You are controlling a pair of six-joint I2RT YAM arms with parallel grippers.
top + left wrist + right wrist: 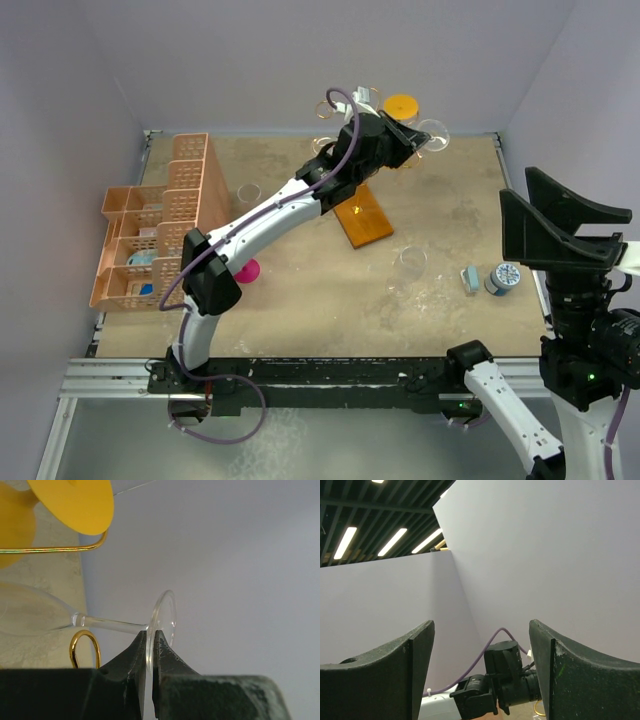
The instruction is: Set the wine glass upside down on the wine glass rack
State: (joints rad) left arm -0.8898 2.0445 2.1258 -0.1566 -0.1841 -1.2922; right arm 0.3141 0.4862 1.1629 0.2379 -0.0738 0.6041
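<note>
Wine glass [110, 625], clear and thin, hangs upside down in the air at the top of the wine glass rack [50, 549], its round foot clamped edge-on in the left end effector [150, 636]. Beyond it run slim gold wires with curled ends, one passing under a smooth yellow disc [75, 500]. Hanging looks to be the step in hand: next, probably, slide the slender stem between two wires.

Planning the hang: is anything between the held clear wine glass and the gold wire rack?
Nothing visible: the clear wine glass in the left claw is beside the gold wire rack, near an orange disc.
</note>
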